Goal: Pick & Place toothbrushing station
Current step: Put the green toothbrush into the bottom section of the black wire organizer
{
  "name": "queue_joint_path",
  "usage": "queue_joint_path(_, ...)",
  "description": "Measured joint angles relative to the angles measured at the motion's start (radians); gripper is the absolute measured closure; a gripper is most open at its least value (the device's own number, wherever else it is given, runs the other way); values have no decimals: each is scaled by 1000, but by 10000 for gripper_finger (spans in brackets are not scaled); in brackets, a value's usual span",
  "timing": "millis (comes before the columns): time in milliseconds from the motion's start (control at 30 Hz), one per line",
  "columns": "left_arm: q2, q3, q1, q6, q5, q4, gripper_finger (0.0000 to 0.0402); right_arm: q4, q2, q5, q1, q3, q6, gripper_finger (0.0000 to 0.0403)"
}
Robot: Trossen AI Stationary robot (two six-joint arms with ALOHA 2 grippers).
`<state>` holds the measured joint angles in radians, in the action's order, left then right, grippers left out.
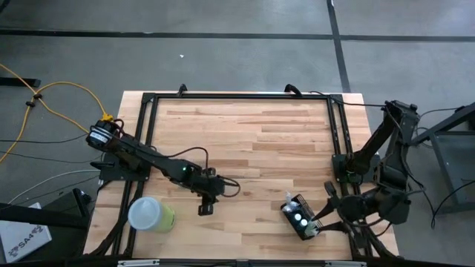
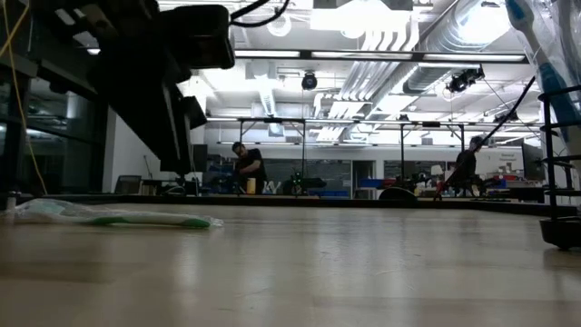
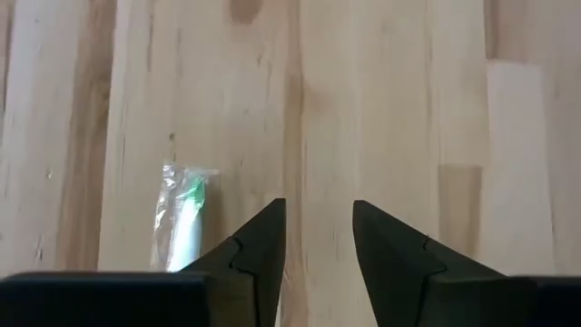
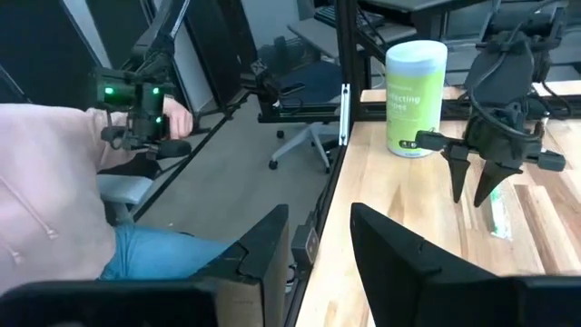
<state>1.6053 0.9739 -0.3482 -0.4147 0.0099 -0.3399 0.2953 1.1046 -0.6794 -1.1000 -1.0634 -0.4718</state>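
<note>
The toothbrushing station sits by the worktop's near right corner with white things in it. The right gripper is high above the table, fingers partly apart with nothing between them. The left gripper hangs over the middle of the worktop, fingers parted and empty, with a wrapped toothbrush lying loose below and the lime-green cup nearby. I'd judge the station placed, the toothbrush yet to go in

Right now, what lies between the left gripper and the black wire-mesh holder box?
Only bare wooden table: in the high view nothing sits between the left gripper and the black wire-mesh holder box.
</note>
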Motion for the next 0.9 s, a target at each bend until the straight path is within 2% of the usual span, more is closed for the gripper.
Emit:
queue_joint_path(200,1,0,-21,66,-20,-61,276,-1,0,33,42,0,-5,292)
queue_joint_path(333,1,-1,-24,59,-86,-153,276,-1,0,33,55,0,-5,292)
queue_joint_path(500,2,-2,-17,65,-155,-160,276,-1,0,34,73,0,-3,292)
queue_joint_path(900,109,-1,39,86,-116,-152,276,-14,20,77,89,0,-2,292)
